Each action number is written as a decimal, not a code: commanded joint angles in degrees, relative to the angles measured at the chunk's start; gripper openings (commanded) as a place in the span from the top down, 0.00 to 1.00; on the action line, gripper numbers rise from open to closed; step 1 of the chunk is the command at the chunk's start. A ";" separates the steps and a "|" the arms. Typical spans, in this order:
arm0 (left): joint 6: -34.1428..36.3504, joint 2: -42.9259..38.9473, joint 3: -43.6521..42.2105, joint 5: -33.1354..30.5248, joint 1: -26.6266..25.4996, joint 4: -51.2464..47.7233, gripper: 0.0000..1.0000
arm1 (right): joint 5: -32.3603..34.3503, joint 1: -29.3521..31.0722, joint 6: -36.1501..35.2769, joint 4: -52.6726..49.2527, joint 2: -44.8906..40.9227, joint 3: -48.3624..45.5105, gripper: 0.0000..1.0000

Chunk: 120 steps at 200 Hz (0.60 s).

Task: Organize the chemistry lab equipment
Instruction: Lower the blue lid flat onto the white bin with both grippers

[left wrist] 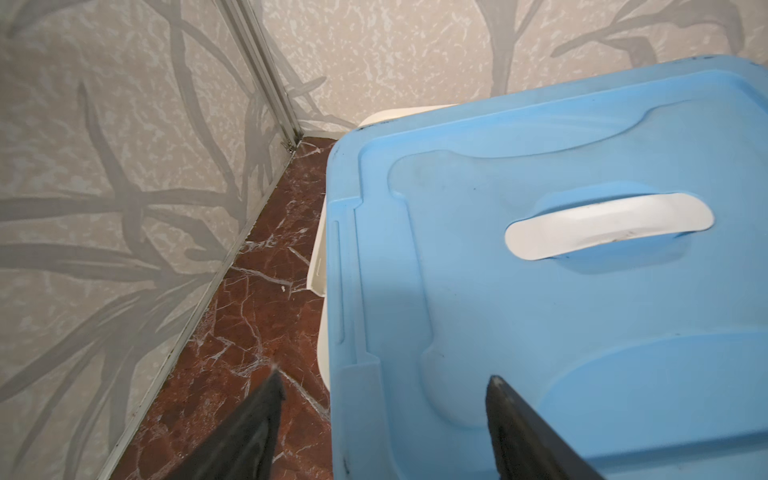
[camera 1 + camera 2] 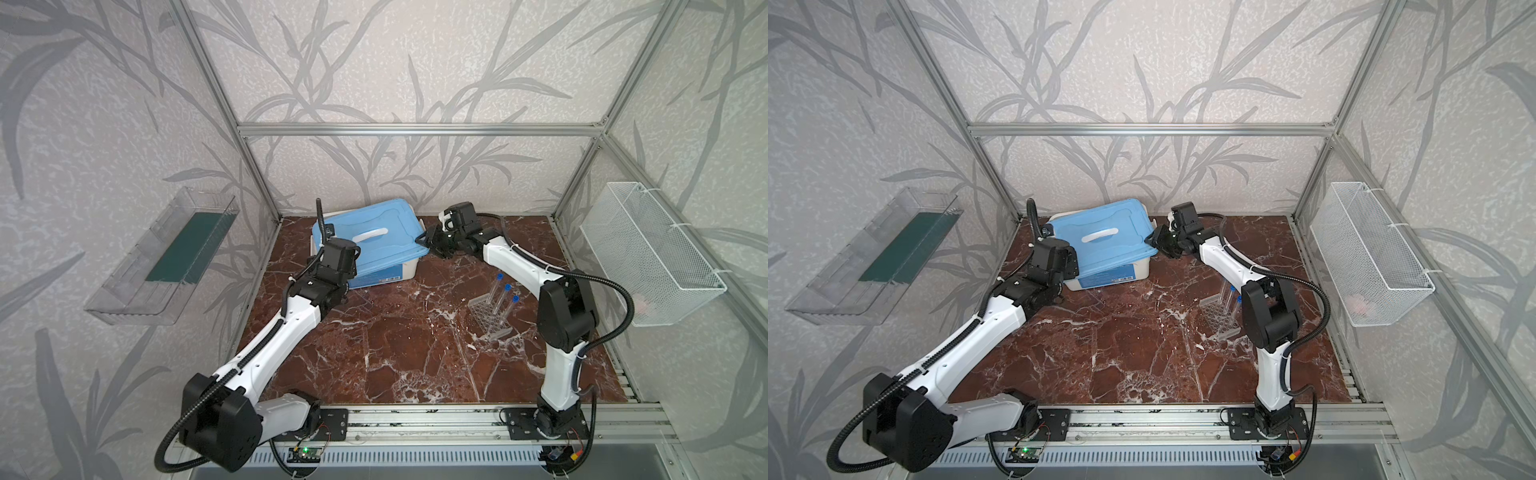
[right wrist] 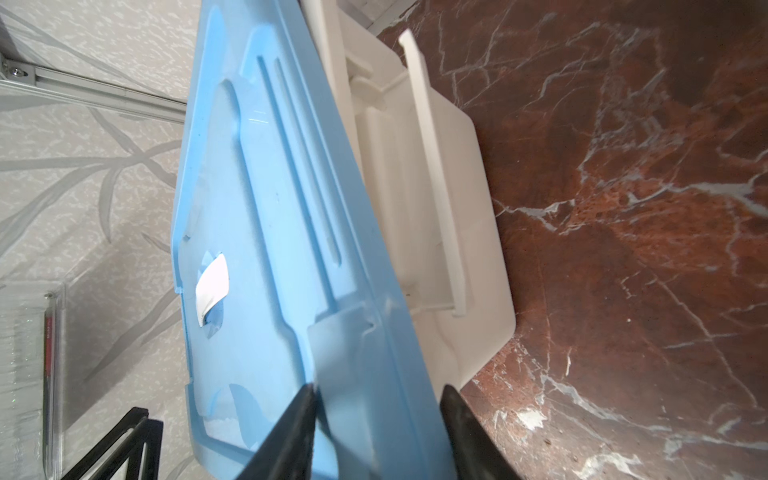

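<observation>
Front rail (image 2: 415,422), well forward of the tub (image 2: 409,272): two arms mounted.
One clear wall tray (image 2: 162,257), far left of the tub: holds one dark green sheet (image 2: 189,245).
One left gripper (image 1: 384,378), at the tub's left end: fingers spread wide, straddling the lid's side edge, clamping nothing.
One white tub with one blue lid (image 2: 386,253) askew over it, the lid's right end lifted off the rim; contents not visible.
One right gripper (image 3: 379,388), at the tub's right end: fingers either side of the lid's rim; whether they pinch it cannot be told.
One clear gridded rack (image 2: 484,318), right of and forward of the tub: three blue-capped test tubes (image 2: 502,301) stand tilted in it.
One white wire basket (image 2: 652,253), far right of the tub: one faint pinkish item (image 2: 644,306), unidentifiable.
</observation>
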 commanded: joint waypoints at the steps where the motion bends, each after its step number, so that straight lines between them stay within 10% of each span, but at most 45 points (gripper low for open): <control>1: -2.32 1.59 4.46 5.02 3.78 -2.47 0.21 | 1.62 0.46 -1.33 -2.94 1.80 1.74 0.50; 120: -3.74 20.29 18.38 19.19 18.01 -7.39 0.22 | 5.80 2.73 -9.39 -13.58 5.55 12.43 0.46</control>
